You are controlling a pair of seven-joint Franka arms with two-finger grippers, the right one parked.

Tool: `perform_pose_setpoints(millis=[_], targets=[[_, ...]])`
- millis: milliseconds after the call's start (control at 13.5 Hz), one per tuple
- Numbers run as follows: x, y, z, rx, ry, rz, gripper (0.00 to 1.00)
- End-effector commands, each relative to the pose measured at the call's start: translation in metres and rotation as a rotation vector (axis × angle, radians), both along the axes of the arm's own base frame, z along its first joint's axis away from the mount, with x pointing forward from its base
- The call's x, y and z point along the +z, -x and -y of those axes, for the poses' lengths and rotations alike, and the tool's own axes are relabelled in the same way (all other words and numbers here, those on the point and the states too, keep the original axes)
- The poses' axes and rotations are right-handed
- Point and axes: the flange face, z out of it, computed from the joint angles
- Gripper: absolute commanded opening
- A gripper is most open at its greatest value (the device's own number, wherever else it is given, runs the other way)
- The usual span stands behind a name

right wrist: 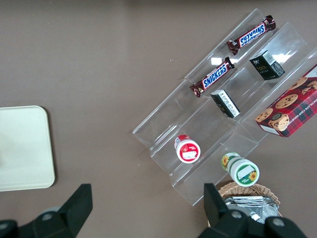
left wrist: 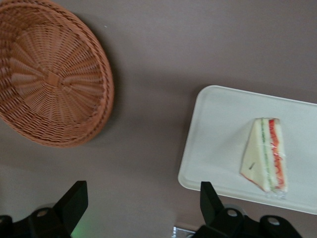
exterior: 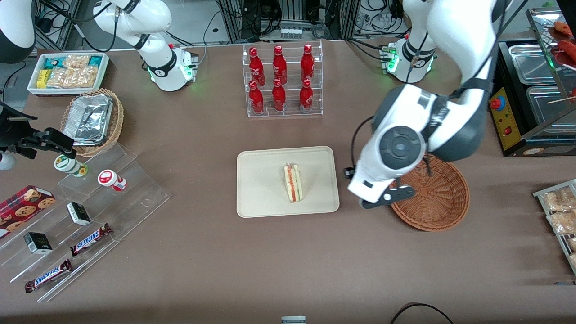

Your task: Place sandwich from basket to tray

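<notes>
Seeing sandwich already on tray, basket empty. Our gripper hangs over bare table between basket and tray, fingers spread wide, nothing held. We judge sandwich light, soft, easily crushed; grip bread faces gently.

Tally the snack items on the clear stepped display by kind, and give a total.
Snickers bars: 2
Dark small boxes: 2
Round cups: 2
Cookie box: 1
Total: 7
The gripper hangs open above the table between basket and tray.
</notes>
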Motion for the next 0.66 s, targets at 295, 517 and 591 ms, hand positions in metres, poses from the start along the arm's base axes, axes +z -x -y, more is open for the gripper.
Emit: perform_pose_setpoints(millis=[295,517,591], targets=[[0.04,0.014,-0.142,-0.08,0.104,-0.011,1.0],[0.057,0.049,-0.176,-0.145,0.1,-0.01,1.0],[0.066,0.059,-0.184,-0.159,0.1,-0.004,1.0]])
